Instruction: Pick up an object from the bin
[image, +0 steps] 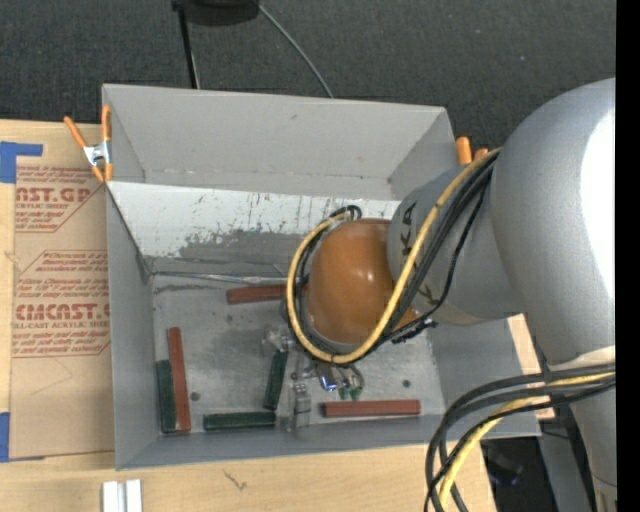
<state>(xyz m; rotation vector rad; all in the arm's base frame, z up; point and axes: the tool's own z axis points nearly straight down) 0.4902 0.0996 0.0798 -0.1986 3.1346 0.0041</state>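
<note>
My gripper (298, 382) hangs low over the front middle of the bin floor, under the arm's orange cover. A short dark green bar (273, 381) lies tilted right at its left side, touching or nearly touching it. A red-brown bar (371, 408) lies flat just to the gripper's right, along the front wall. Another dark green bar (238, 422) rests lengthwise on the floor to the front left of the gripper. Whether anything is between the gripper's tips is hidden by its own body.
A red-brown bar (255, 294) lies near the back of the floor. Against the left wall a red-brown bar (178, 378) and a dark green bar (163, 396) lie side by side. The arm covers the bin's right half.
</note>
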